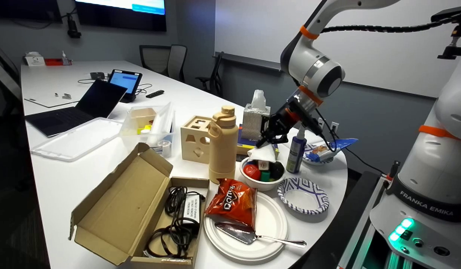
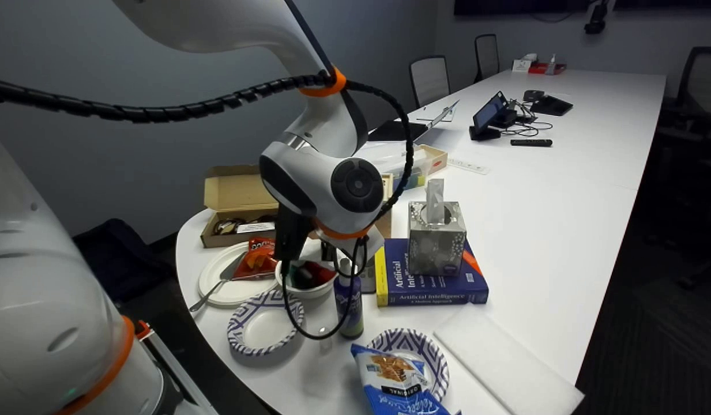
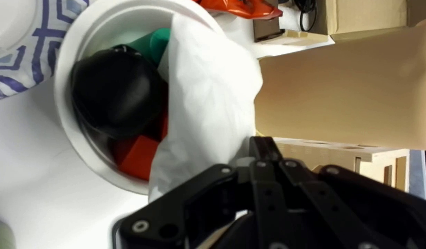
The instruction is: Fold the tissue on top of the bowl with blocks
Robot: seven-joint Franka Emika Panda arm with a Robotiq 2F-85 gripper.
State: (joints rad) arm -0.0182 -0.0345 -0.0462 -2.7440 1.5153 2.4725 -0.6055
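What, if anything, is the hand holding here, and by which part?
Cannot be told for certain: the hand is shut right at an edge of the tissue that partly covers the bowl, but whether that edge is pinched is hidden.

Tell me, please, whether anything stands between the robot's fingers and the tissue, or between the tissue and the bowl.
Nothing visible does: the shut fingers are at the edge of the tissue, which lies over part of the bowl. The visible blocks sit inside the bowl.

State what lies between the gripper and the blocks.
The tissue, lying partly over the bowl, is between the gripper and the blocks in the wrist view.
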